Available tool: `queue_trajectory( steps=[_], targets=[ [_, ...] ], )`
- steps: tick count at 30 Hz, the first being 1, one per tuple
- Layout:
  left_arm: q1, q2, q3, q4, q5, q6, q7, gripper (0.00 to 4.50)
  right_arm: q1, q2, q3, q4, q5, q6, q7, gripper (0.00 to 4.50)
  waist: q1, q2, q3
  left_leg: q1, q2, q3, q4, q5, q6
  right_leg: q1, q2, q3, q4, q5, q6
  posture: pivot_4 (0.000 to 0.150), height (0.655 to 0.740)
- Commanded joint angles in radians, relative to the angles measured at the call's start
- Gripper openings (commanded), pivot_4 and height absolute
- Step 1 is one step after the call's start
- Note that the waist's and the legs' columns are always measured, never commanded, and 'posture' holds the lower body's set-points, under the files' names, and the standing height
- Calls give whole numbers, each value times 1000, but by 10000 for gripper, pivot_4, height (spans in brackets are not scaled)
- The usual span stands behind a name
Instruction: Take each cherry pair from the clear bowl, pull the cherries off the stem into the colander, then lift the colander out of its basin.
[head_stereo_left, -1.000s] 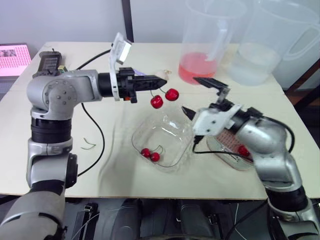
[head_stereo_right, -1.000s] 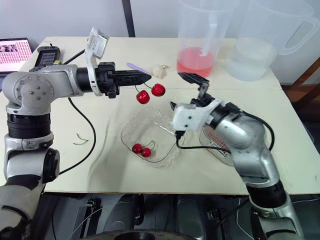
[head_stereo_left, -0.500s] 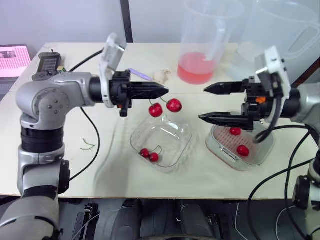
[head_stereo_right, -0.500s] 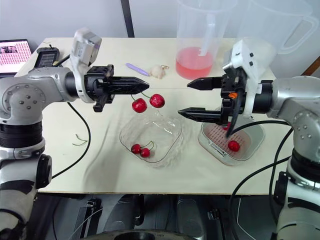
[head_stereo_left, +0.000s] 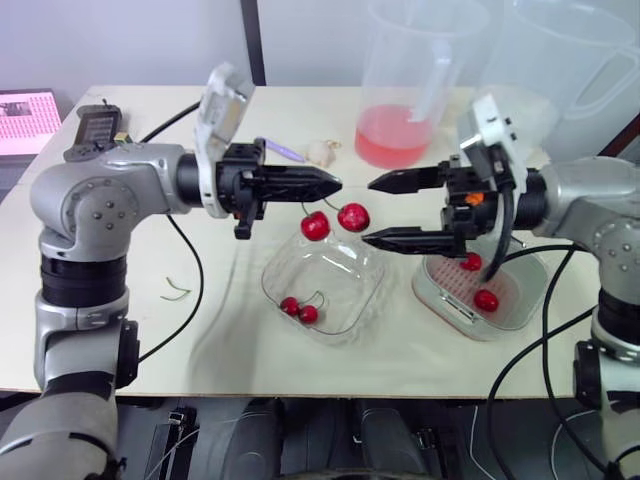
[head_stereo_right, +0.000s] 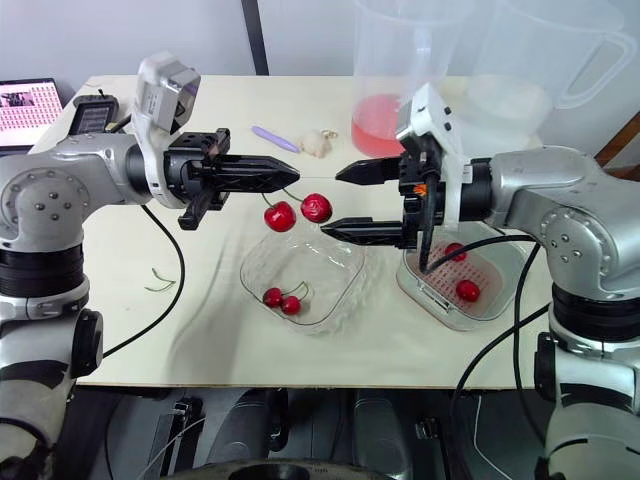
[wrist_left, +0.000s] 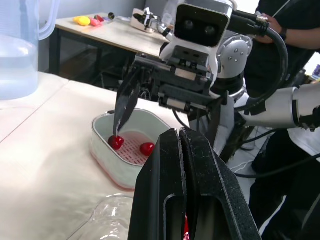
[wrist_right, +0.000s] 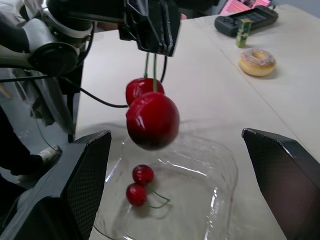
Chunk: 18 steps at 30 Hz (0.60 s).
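Pale table (head_stereo_left: 250, 350). Near middle front: clear bowl (head_stereo_left: 345, 290). Just right of it, apart: white basin (head_stereo_left: 440, 305). At back, just right of middle: tall clear pitcher with pink liquid (head_stereo_left: 405, 130), and beside it a second pitcher with clear water (head_stereo_left: 530, 110). Left of pink pitcher: small cream object (head_stereo_left: 318, 152), with thin purple item (head_stereo_left: 283, 150) just beside. Far left corner: black handheld device (head_stereo_left: 97, 122). Across left half: looping black cable (head_stereo_left: 199, 272). Near the cable: thin green stem (head_stereo_left: 178, 293).
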Motion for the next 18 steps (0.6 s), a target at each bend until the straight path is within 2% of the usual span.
queue_trajectory(
  steps=[1,6,9,12,13,14,18],
  targets=[
    [-15,0,10,-32,-14,-8,9,0,-28,22,-11,-17,65,15,-33,44278,0,0,0,0,0,0,0,0,0,0,0,0,0,0,0,1500,7383],
    [-18,-8,8,-26,-12,-13,15,0,-38,62,3,-16,108,31,-96,44278,0,0,0,0,0,0,0,0,0,0,0,0,0,0,0,1500,7383],
    [-18,-10,7,-26,-13,-13,16,0,-43,76,4,-8,124,35,-129,35687,-1,0,0,0,0,0,0,0,0,0,0,0,0,0,0,1500,7383],
    [-18,-11,7,-27,-13,-14,17,0,-42,75,8,-10,135,34,-142,22070,0,0,0,0,0,0,0,0,0,0,0,0,0,0,0,1500,7383],
    [-18,-11,6,-27,-12,-15,16,0,-42,75,9,-10,140,34,-148,15719,0,0,0,0,0,0,0,0,0,0,0,0,0,0,0,1500,7383],
    [-19,-13,6,-27,-11,-17,18,0,-42,77,9,-11,145,34,-154,11863,0,0,0,0,0,0,0,0,0,0,0,0,0,0,0,1500,7383],
    [-16,-3,3,-20,3,-26,12,0,-30,51,35,-17,127,17,-150,11863,0,0,0,0,0,0,0,0,0,0,0,0,0,0,0,1500,7383]
  ],
)
